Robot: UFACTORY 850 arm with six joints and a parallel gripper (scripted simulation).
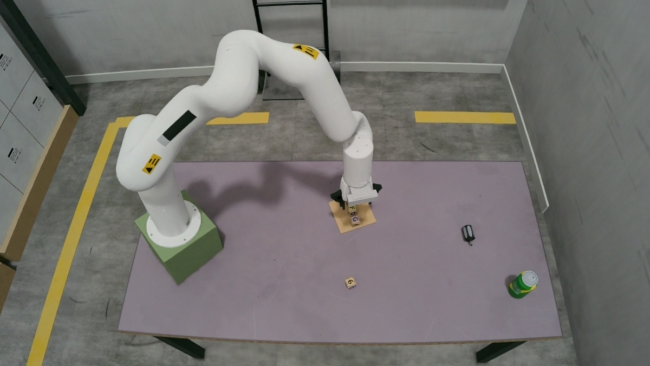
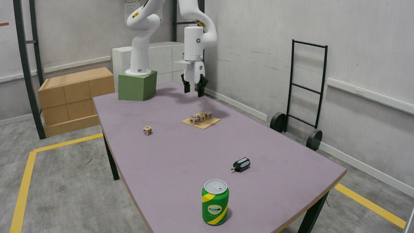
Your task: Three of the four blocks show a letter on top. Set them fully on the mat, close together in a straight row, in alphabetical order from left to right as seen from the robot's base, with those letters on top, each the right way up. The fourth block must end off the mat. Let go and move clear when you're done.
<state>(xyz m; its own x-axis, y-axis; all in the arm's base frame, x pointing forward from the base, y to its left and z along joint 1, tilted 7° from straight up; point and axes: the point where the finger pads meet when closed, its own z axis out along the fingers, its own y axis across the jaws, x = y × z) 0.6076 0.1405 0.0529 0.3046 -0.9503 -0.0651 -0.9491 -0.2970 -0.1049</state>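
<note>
A tan mat lies mid-table. Three letter blocks stand on it, close together in a straight row. In the top view I read an F block and a G block; the third is hidden under the gripper. In the exterior view the row runs from the near block to the far one. My gripper is open and empty, raised well above the row, touching nothing. The fourth block lies off the mat on the purple table, nearer the front edge.
A green can stands at the table's front right corner. A small black tool lies to the right of the mat. The arm's green base sits at the table's left end.
</note>
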